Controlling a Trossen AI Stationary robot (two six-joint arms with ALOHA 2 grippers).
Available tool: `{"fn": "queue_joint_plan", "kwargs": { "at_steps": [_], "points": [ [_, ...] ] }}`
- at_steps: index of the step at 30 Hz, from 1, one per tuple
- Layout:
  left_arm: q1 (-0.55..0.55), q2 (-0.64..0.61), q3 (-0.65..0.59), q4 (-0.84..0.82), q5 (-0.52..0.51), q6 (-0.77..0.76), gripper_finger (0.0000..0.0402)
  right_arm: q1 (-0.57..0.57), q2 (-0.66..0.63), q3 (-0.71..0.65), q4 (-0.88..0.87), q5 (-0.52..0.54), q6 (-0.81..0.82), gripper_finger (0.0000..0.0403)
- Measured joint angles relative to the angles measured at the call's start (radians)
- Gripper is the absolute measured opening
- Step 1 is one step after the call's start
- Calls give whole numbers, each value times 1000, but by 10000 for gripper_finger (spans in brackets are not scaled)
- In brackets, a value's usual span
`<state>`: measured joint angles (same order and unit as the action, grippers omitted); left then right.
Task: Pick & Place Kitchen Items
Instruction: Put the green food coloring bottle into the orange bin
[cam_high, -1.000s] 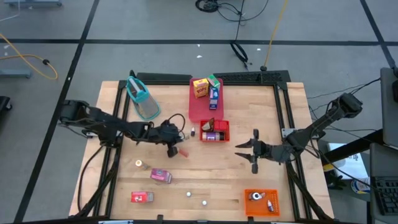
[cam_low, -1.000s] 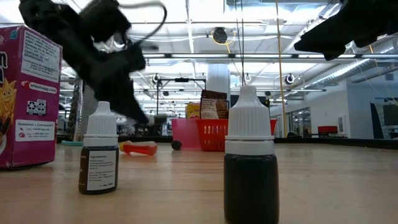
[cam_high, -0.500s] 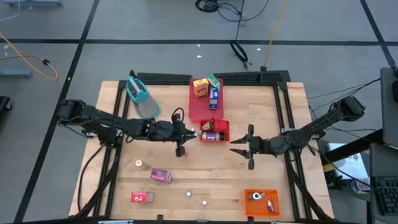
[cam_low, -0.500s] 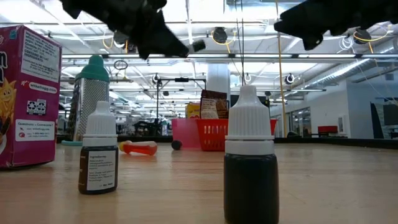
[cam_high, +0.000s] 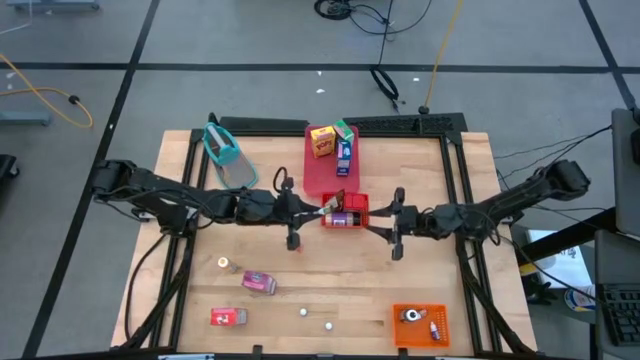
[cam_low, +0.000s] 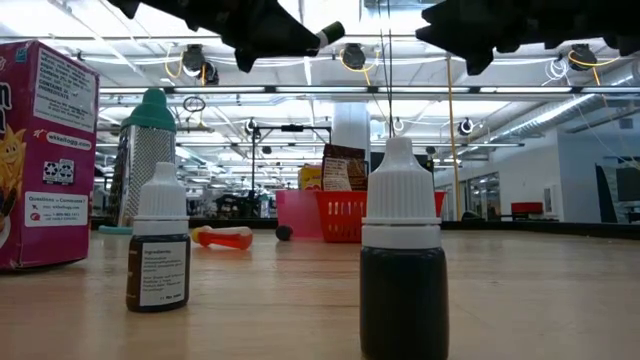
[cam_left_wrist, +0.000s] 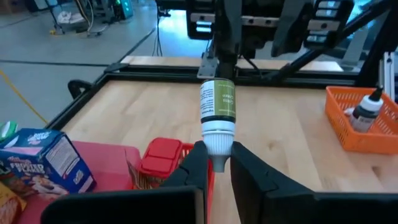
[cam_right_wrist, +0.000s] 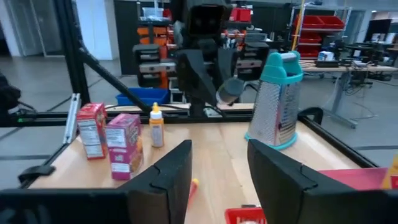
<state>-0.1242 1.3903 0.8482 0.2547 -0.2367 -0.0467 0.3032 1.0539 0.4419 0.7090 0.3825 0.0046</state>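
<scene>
Here, left gripper (cam_left_wrist: 214, 163) jaws clamped on white-capped cylindrical dropper bottle (cam_left_wrist: 217, 113) — right gripper (cam_right_wrist: 217, 163) jaws apart.

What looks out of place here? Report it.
A small orange-red elongated item lies flat on the wooden table, while the dark white-capped dropper bottle nearer the camera stands upright. No spill or damage shows.

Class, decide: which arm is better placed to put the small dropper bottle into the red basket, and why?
Probably the left. The left gripper already grips the dropper bottle right by the red basket; the right gripper is open and empty.
</scene>
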Motion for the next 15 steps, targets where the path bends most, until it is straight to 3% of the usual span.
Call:
{"fn": "queue_joint_plan", "kwargs": {
  "at_steps": [6,15],
  "points": [
    [-1,52,0,94,8,16,35,-46,72,0,100,-74,-11,156],
    [5,187,0,297,32,26,41,-67,162,0,170,-78,-20,156]
  ]
}}
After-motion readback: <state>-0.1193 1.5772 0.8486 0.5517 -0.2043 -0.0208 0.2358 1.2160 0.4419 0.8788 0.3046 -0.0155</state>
